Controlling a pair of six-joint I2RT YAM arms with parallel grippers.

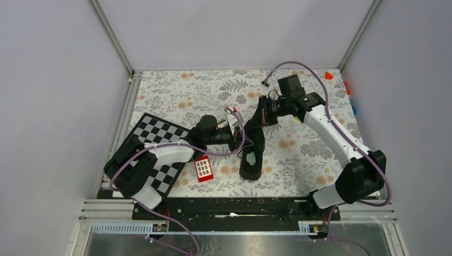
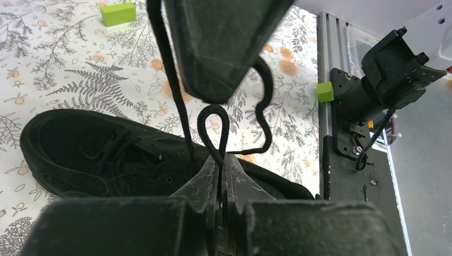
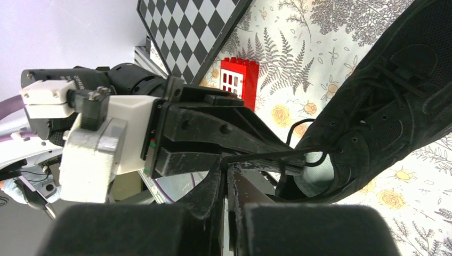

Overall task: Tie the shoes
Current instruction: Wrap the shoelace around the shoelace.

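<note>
Top external view: black sneaker [image 1: 251, 160] lies just right of the red block [image 1: 203, 169] — left gripper [image 1: 234, 134] and right gripper [image 1: 260, 118], beyond the block, each pinch its lace [image 2: 173, 85].

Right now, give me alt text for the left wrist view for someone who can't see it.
The left hand, shut, pinches a loop of black lace just above an all-black sneaker resting on a floral table. The right hand hangs close above the loop, and a green block sits farther off.
</note>
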